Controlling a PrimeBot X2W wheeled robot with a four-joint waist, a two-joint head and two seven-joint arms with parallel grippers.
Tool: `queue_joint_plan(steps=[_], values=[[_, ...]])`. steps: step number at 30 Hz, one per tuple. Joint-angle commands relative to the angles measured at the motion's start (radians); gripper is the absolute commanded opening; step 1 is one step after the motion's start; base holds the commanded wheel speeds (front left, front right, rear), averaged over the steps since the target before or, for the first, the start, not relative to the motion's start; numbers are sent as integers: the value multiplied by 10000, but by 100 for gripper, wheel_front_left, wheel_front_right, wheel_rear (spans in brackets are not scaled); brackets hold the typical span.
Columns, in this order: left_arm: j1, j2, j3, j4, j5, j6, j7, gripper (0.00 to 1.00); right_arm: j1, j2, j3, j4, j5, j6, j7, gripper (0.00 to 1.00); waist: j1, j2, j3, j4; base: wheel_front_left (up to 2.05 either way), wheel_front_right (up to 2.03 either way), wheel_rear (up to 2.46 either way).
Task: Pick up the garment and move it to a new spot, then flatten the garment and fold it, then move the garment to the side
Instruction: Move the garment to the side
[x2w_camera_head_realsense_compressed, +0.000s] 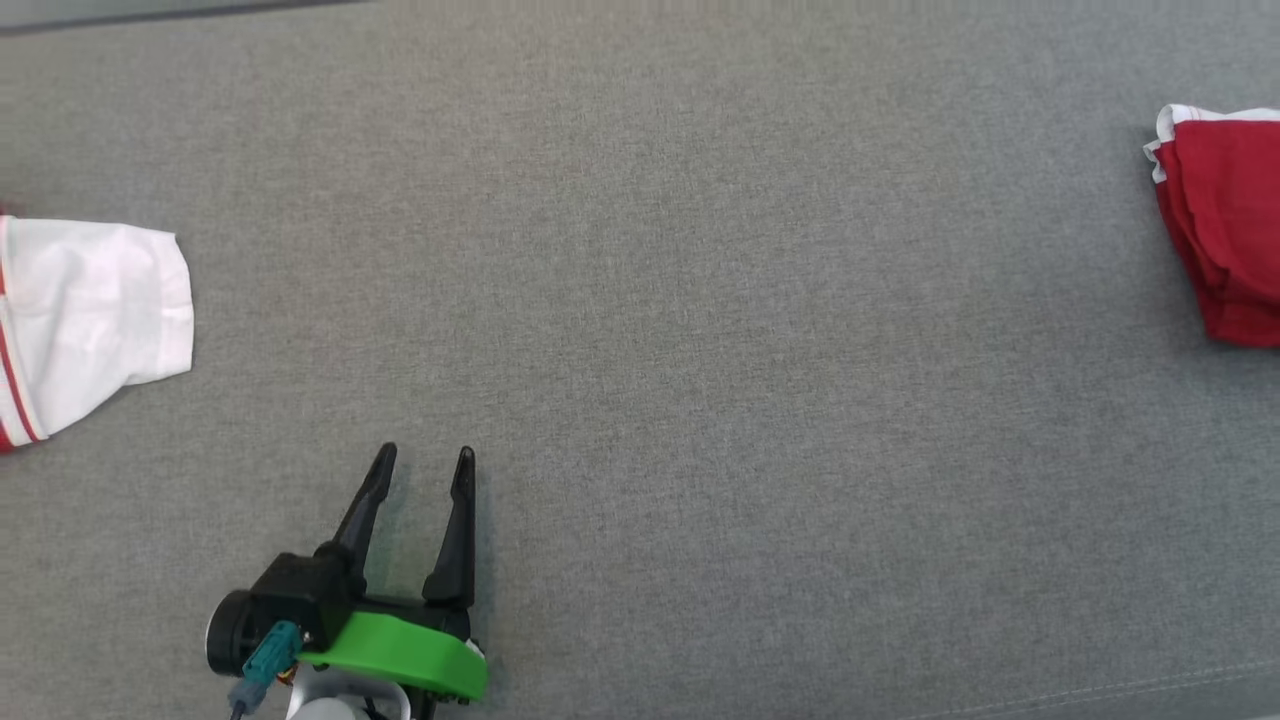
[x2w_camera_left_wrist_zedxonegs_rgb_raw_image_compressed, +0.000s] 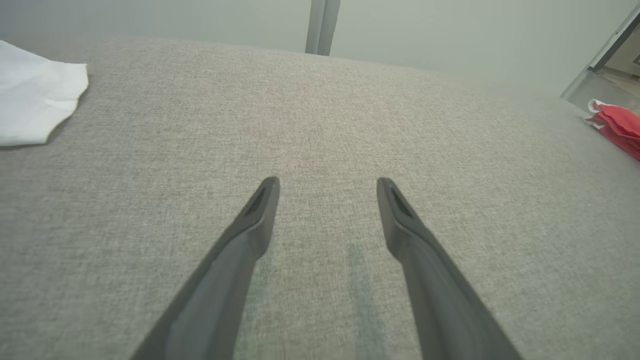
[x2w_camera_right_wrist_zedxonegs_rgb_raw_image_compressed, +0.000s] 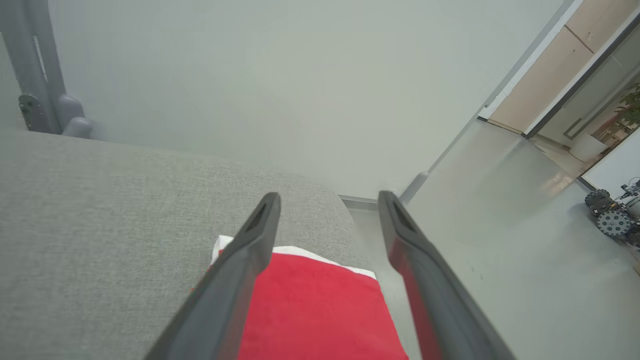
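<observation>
Grey woven upholstery (x2w_camera_head_realsense_compressed: 700, 300) spreads wide and bare ahead of the left gripper's fingers. It reaches as far as the cushion edge, which lies just beyond the right gripper's fingertips.

The red garment (x2w_camera_head_realsense_compressed: 1225, 230) lies well to the right of the left fingers. In the right wrist view it sits directly beneath and between the right fingers, close to that edge. It looks like a compact folded packet with layered edges and a white trim along its far side. From this the pick-up, the flattening, the fold and the move to the side all look done.

A white garment with red stripes (x2w_camera_head_realsense_compressed: 90, 320) lies to the left of the left fingertips and beyond them, well apart from them. Whether it is finished or waiting its turn cannot be told.

The right gripper (x2w_camera_right_wrist_zedxonegs_rgb_raw_image_compressed: 328, 197) hangs over the red packet with its fingers spread, clasping nothing. The left gripper (x2w_camera_head_realsense_compressed: 427, 455) hovers low over bare upholstery, its fingers also parted and empty.

By this reading, little is left for the red garment except drawing the right arm clear without snagging the top layer.
</observation>
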Motion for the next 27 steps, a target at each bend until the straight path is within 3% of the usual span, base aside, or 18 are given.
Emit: queue_joint_plan(steps=[1,5,13,19,27], values=[[303,11,24,-81,-221,93,-3,100,645,368,0,-608,-30,-17,-300,100,0,31,-815,100,0,0,0],[792,14,69,-136,-592,250,-3,100,2263,1368,430,-2217,182,-16,-629,100,0,31,-1539,242,0,0,0],[1108,13,337,-195,-700,377,-3,100,6091,2386,1547,-5728,1125,-16,-698,100,0,31,-2202,776,0,0,0],[1198,11,614,-114,-670,354,-3,100,7835,2978,1780,-6845,1512,-17,-702,100,0,31,-2417,1005,0,0,0],[1629,7,889,179,-484,223,-3,100,9223,4174,871,-7065,1024,-16,-704,100,0,31,-2924,964,0,0,0]])
